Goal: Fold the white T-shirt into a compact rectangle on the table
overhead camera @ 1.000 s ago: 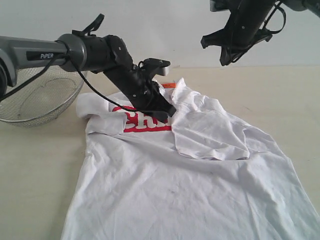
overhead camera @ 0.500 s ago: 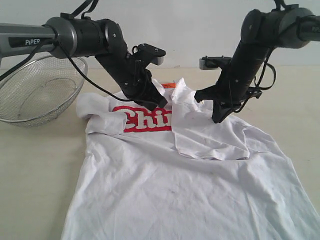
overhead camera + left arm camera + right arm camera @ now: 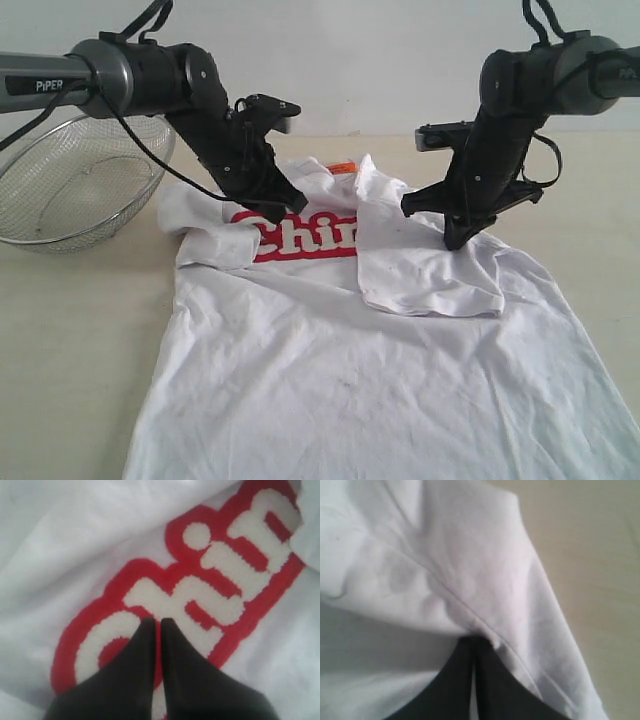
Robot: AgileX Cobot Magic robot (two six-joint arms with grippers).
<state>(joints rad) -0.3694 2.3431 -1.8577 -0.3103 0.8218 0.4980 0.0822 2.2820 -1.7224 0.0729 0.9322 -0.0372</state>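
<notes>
The shirt (image 3: 350,380) lies flat, front up, on the desk (image 3: 80,340), collar toward the far side and hem spilling past the near edge of the exterior view. By my reading the fold is barely begun. The sleeve (image 3: 430,270) on the right arm's side is turned in over the chest as a rough flap and hides the end of the lettering (image 3: 300,235). The opposite sleeve is only bunched and curled, and the long body below is still spread wide. That leaves the second side, then the lengthwise folds, to bring it down to a rectangle. The cloth is soft, thin white cotton, rumpled into shallow creases, with stitched seams at the sleeve. The lettering is red with raised, fuzzy white infill, and a small orange tag (image 3: 342,167) shows at the neck. The left gripper (image 3: 156,622) is closed, its dark tapered tips together and resting on the lettering with no cloth visibly between them. The right gripper (image 3: 472,641) is likewise closed, its tips meeting at a sleeve seam. I cannot tell whether it has pinched any fabric. To the left stands a rounded wire-mesh basket (image 3: 80,190) on the pale wood-grain desk.
</notes>
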